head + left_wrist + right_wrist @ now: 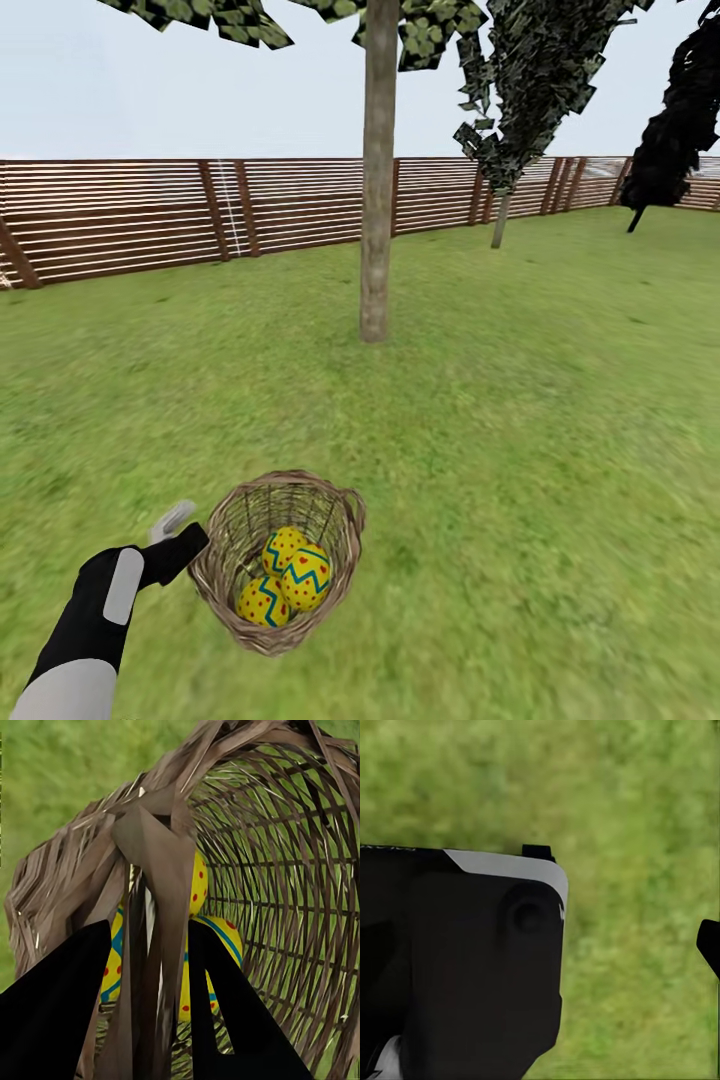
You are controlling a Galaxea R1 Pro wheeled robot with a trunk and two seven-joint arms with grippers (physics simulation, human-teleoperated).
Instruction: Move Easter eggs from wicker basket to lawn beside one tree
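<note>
The left gripper [146,997] is closing on the near rim of the basket [345,520], one black finger on either side of the braided edge in the left wrist view; the basket is tilting, its mouth facing toward the camera, and appears lifted or tipped off the lawn [520,450]. All three eggs [290,578] are lying together inside, at the low end of the basket, so none has yet been taken out. The tree [377,200] is standing ahead, well apart from the basket, with bare grass between. The right wrist view is showing a dark arm body over grass; whether the right gripper is wide or narrow cannot be told. In judgement, the task is at its beginning: removal and placing of every egg beside the trunk remain.
</note>
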